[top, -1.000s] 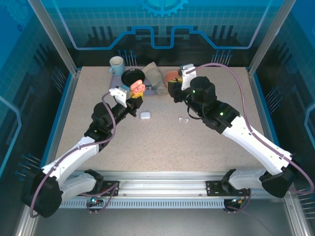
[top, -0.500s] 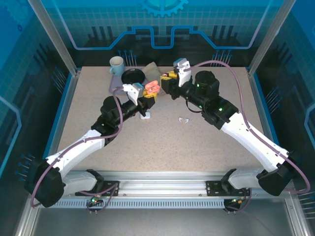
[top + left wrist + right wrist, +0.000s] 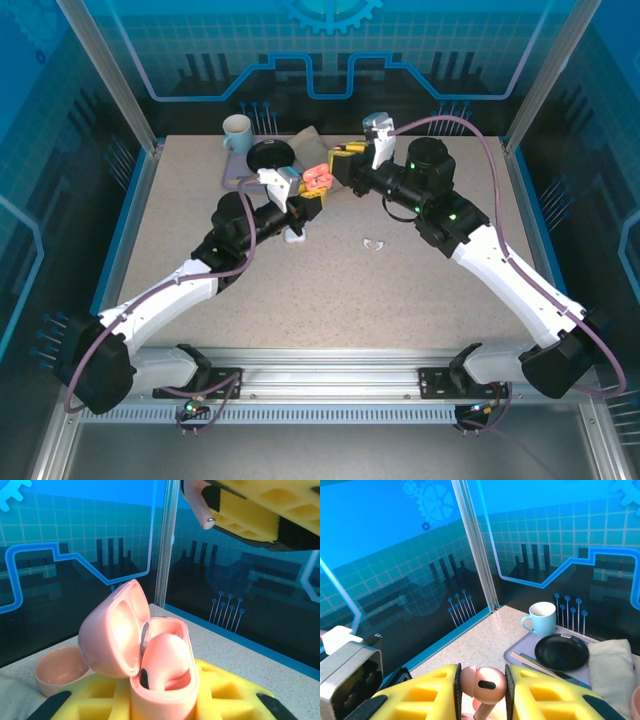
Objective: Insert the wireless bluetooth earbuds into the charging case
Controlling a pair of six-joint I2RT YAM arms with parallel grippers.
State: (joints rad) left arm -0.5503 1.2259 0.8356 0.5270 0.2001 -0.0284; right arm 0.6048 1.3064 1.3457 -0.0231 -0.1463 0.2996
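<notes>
Above the speckled beige bench (image 3: 420, 290), the salmon-pink plastic charging case (image 3: 150, 630) gapes, one pink earbud (image 3: 162, 661) seated — pinched by the left pincer (image 3: 162, 711). The right pincer (image 3: 481, 692) pinches the second pink earbud (image 3: 482, 681) near it — two white earbuds (image 3: 373, 243) lie uninserted below.

A salmon-pink case (image 3: 150, 700) was held upright in the left tool (image 3: 162, 707), its lid swung open, with one pink earbud (image 3: 165, 662) seated inside. A second pink earbud (image 3: 482, 680) was gripped stem-down in the right tool (image 3: 481, 695). Two white earbuds (image 3: 374, 243) were seen lying on the counter (image 3: 300, 290).
</notes>
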